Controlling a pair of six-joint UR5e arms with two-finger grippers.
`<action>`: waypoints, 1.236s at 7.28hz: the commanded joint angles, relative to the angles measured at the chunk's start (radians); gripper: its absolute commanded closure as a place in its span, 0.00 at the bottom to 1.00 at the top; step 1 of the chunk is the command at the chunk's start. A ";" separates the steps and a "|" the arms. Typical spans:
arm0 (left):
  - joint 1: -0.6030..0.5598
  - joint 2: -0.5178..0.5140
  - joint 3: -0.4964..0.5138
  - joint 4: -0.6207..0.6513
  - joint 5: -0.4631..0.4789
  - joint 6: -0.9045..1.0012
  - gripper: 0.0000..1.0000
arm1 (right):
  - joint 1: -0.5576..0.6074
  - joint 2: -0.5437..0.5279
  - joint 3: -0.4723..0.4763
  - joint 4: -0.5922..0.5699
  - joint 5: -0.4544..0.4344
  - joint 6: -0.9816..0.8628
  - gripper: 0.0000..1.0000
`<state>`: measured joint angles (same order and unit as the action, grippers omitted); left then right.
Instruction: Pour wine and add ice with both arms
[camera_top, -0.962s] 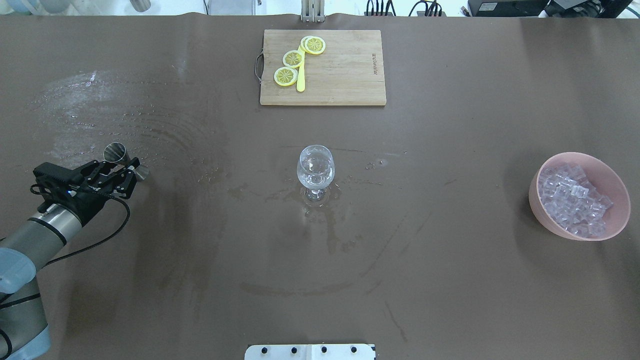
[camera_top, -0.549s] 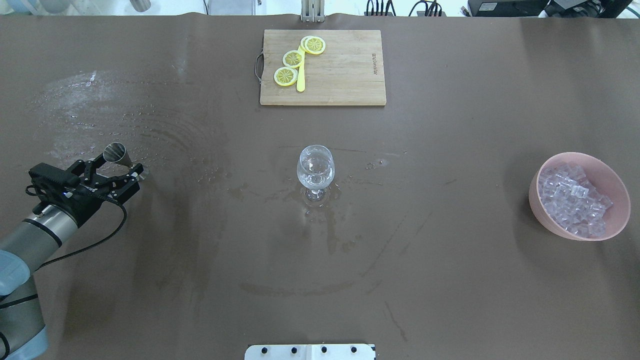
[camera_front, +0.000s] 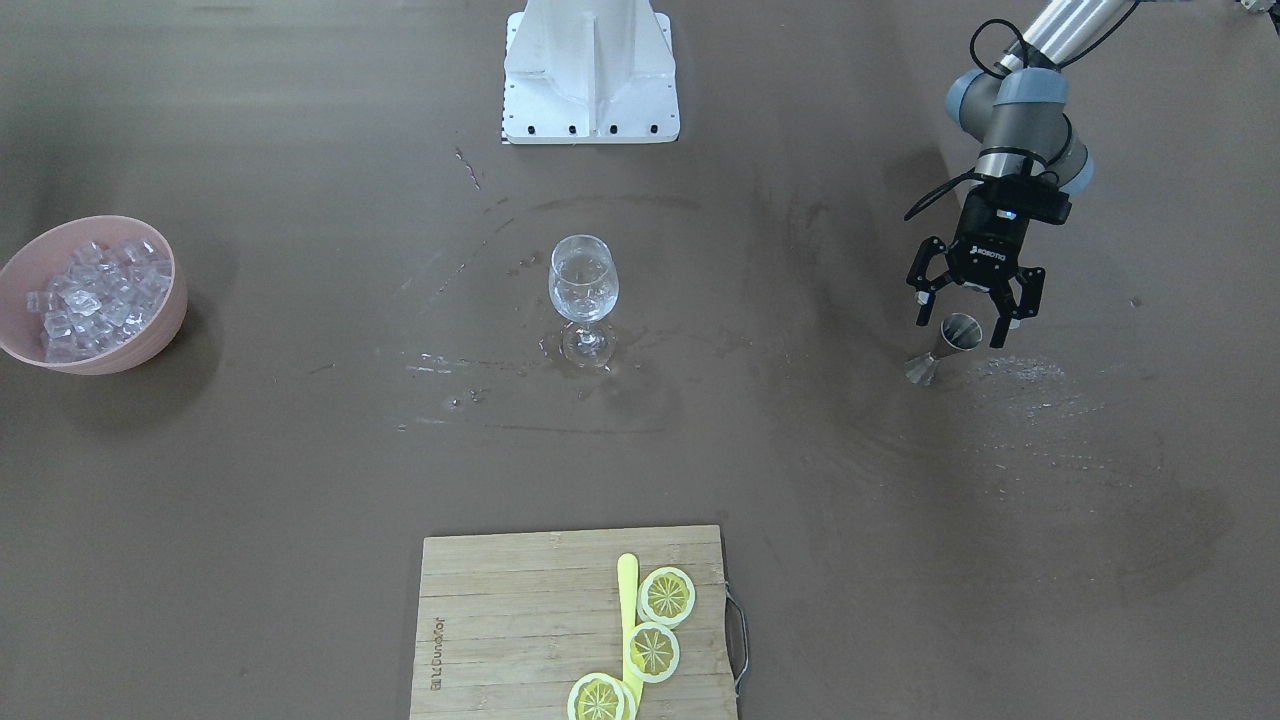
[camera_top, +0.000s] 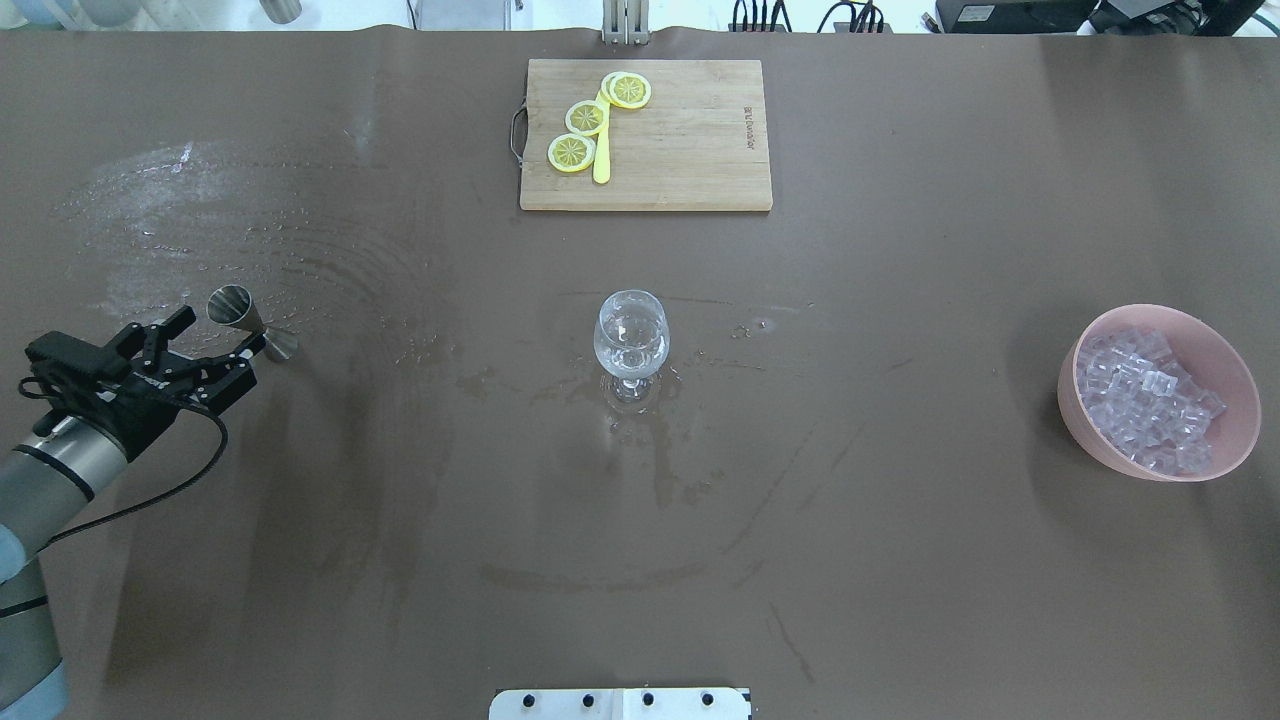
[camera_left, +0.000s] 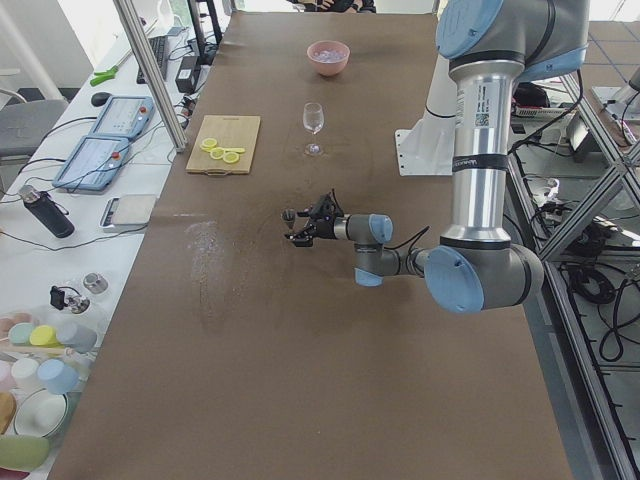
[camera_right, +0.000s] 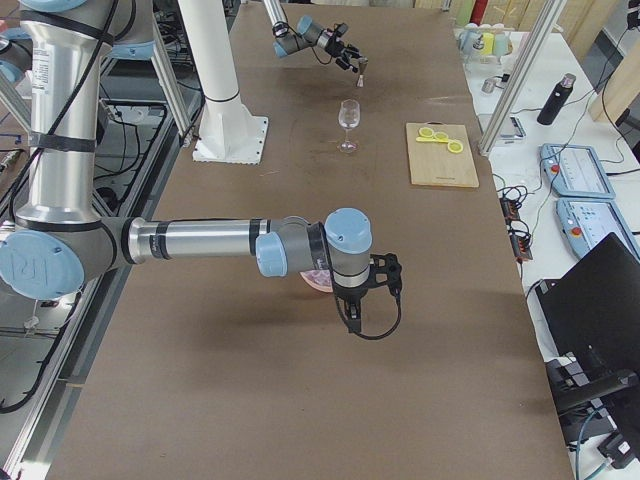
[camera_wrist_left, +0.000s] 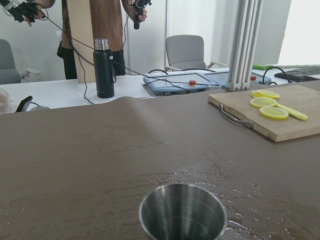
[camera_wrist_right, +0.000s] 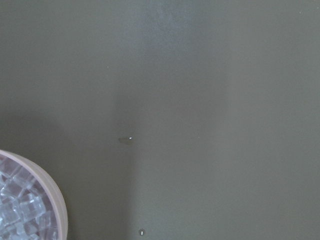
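A clear wine glass (camera_top: 631, 340) stands upright at the table's middle; it also shows in the front view (camera_front: 583, 290). A steel jigger (camera_top: 250, 322) stands upright at the far left on wet table. My left gripper (camera_top: 215, 342) is open and empty, its fingers just short of the jigger (camera_front: 945, 345). The left wrist view looks into the jigger's cup (camera_wrist_left: 182, 217). The ice (camera_top: 1150, 400) is heaped in a pink bowl (camera_top: 1240, 430) at the right. My right gripper (camera_right: 365, 300) hangs by the bowl; it is open.
A wooden cutting board (camera_top: 690, 135) with lemon slices (camera_top: 587, 118) and a yellow knife lies at the far edge. A wet patch (camera_top: 180, 220) spreads beyond the jigger. The white pedestal base (camera_top: 620, 703) sits at the near edge.
My left gripper has let go of the jigger and drawn back toward the table's left edge. The jigger stays standing where it was.
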<state>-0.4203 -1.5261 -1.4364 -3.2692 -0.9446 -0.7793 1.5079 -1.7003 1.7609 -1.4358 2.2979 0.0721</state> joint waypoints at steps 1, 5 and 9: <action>0.006 0.099 -0.001 -0.111 -0.005 0.000 0.03 | 0.000 -0.001 0.002 0.000 0.000 0.000 0.00; 0.060 0.185 -0.004 -0.231 -0.041 0.020 0.03 | 0.000 0.001 0.006 0.000 0.000 0.000 0.00; -0.163 0.164 -0.050 0.002 -0.425 0.126 0.03 | 0.000 0.002 0.005 0.000 0.000 0.000 0.00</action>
<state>-0.4612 -1.3500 -1.4569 -3.3967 -1.2142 -0.6821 1.5079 -1.6987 1.7658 -1.4358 2.2979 0.0723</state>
